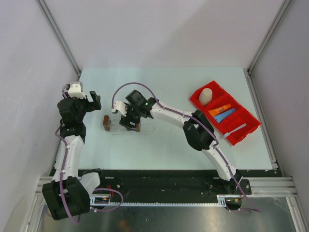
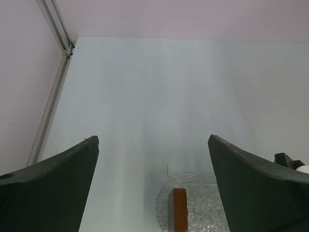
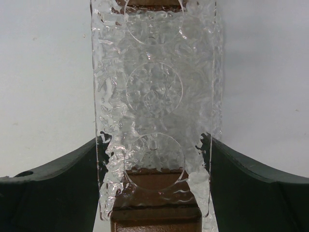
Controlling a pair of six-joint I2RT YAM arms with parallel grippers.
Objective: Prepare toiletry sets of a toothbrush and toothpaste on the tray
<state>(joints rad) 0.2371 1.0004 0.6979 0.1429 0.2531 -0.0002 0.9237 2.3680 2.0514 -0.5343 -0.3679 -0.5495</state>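
Observation:
The clear bumpy oval tray (image 2: 203,205) lies on the table left of centre and is faint in the top view (image 1: 147,129). A clear rack (image 3: 154,87) with brown end blocks (image 1: 106,122) stands on it. My right gripper (image 3: 154,137) holds the rack, its fingers on either side of the rack's near end, also seen from above (image 1: 130,123). My left gripper (image 2: 153,137) is open and empty, just left of the tray (image 1: 96,100). The orange toothpaste (image 1: 219,110), the blue toothpaste (image 1: 225,116) and the pale toothbrush (image 1: 235,130) lie in the red bin (image 1: 194,99).
A beige cup (image 1: 205,95) lies in the red bin's far compartment. The bin sits at the table's right side. A metal frame post (image 2: 58,29) runs along the table's far left corner, with walls close on both sides.

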